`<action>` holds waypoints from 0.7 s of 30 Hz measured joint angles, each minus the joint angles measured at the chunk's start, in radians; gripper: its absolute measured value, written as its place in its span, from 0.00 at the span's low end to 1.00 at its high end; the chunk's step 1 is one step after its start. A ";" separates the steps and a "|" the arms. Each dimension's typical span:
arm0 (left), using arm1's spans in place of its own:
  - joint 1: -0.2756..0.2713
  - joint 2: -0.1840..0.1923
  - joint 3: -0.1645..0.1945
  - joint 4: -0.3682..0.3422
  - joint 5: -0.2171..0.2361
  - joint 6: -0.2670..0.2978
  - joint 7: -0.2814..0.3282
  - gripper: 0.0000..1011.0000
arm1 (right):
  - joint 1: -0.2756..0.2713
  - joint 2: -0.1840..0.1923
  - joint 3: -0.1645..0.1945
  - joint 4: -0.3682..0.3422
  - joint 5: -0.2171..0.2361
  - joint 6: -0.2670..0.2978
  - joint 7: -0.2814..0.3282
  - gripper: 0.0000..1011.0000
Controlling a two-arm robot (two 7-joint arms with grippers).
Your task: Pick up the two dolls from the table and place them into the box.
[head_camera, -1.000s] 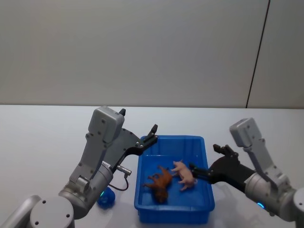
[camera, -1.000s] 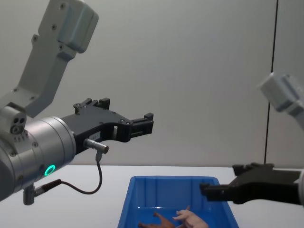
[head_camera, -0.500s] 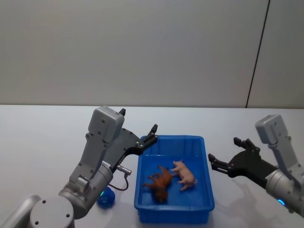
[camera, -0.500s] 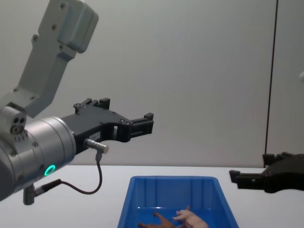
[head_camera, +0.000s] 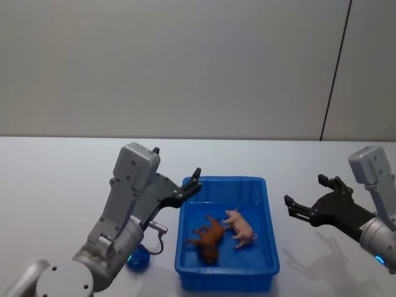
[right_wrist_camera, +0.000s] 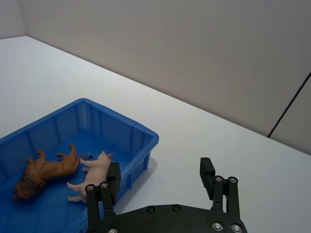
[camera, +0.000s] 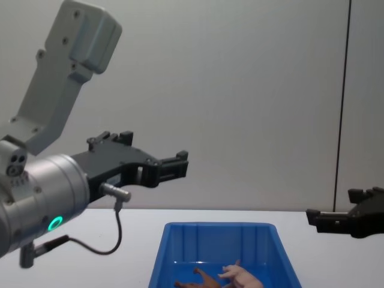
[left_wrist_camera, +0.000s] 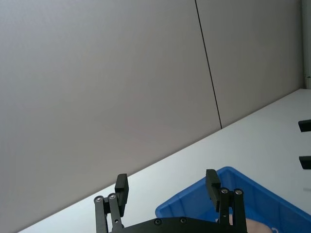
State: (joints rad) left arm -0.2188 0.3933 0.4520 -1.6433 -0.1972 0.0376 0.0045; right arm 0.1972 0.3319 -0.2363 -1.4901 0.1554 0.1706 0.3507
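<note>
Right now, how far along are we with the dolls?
Done: the brown doll and pink doll both lie inside the box. In hand: nothing; the left tool and right tool are open and empty. Left: seemingly no more placing.

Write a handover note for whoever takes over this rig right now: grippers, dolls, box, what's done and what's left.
Left gripper: open, empty, raised near the left side of the box.
Right gripper: open, empty, over the table right of the box.
Reddish-brown doll and pink doll: both lying inside the box, side by side.
Done: both dolls placed.
Left: nothing to pick; likely just park the arms.
</note>
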 joint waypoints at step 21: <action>0.132 0.084 -0.010 -0.062 -0.086 0.096 0.065 0.99 | 0.000 0.009 0.009 0.003 0.005 -0.007 0.001 0.99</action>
State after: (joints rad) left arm -0.0867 0.4773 0.4425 -1.7050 -0.2830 0.1338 0.0698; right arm 0.1973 0.3407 -0.2275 -1.4868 0.1605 0.1637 0.3514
